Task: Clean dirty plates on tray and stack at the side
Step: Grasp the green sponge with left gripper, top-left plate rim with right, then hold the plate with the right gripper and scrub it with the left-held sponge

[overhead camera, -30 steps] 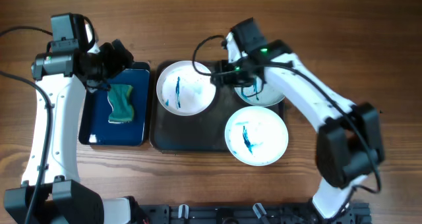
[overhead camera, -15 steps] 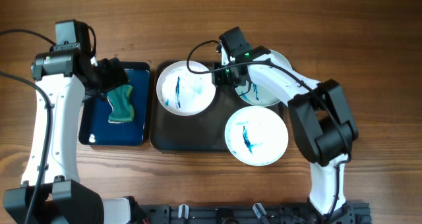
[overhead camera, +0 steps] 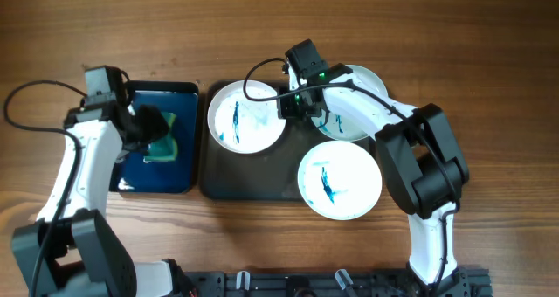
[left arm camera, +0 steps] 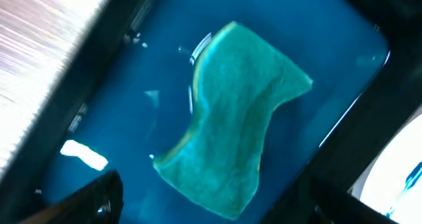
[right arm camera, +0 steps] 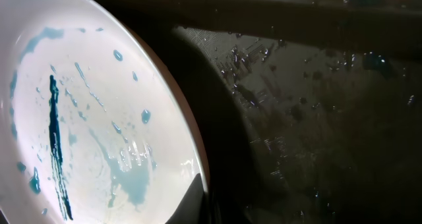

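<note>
Three white plates with blue-teal smears show from overhead. One plate lies at the back left of the dark grey tray. A second plate sits at the back right under the right arm. The third plate lies at the front right, overhanging the tray's rim. My right gripper is shut on the right rim of the back-left plate, with one dark finger lying over that rim. My left gripper hangs open over a teal sponge, its fingers either side of the sponge's near end.
The sponge lies in a glossy blue tray left of the dark tray. Wet drops cover the dark tray floor. Bare wooden table surrounds both trays. Cables trail off each arm.
My right gripper came down onto the back-left plate's rim and shut on it. My left arm swung down over the sponge in the blue tray, jaws still wide.
</note>
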You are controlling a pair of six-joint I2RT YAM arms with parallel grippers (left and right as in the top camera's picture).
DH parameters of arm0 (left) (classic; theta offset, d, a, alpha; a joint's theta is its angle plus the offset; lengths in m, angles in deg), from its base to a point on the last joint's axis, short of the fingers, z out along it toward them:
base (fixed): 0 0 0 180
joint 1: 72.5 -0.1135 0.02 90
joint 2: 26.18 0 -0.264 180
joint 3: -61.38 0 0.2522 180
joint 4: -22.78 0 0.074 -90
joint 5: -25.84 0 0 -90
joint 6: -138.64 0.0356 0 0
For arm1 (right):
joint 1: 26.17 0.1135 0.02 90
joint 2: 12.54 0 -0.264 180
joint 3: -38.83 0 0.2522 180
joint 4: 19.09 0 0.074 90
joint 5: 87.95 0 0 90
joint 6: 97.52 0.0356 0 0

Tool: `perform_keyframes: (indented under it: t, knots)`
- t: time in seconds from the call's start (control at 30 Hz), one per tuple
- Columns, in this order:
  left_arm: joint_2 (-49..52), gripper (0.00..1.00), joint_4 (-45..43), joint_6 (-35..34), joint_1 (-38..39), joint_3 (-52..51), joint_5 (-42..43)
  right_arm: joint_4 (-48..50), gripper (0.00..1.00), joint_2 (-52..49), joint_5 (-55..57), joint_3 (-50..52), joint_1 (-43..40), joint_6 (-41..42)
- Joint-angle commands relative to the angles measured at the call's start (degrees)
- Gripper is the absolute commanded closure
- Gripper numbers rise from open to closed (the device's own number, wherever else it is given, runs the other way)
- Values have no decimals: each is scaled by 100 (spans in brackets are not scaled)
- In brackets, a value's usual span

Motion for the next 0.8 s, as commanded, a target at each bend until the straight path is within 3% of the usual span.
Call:
perform_keyframes:
  t: [0.0,0.1,0.2,0.37,0.43,0.53,0.57,0.77]
  knots:
    - [221,22,-1027,472,227,-262,179,50,95,-160,-28,-105,22,9]
    - [879,21,-1309,734,577,-260,39,74,96,-160,-28,-105,22,151]
    - [1274,30,-1285,664,684,-260,-76,81,96,-160,-24,-105,22,151]
    - [1272,54,-979,667,684,-260,-83,92,95,-160,35,-105,22,146]
    - [1241,72,-730,560,684,-92,-81,118,95,-160,37,-105,22,146]
    - [1200,81,-142,564,684,496,-365,120,95,-160,35,-105,22,144]
    - [1200,96,20,566,684,684,-588,118,95,-160,35,-105,22,146]
    - [1202,96,361,868,686,817,-470,140,96,-160,33,-105,22,146]
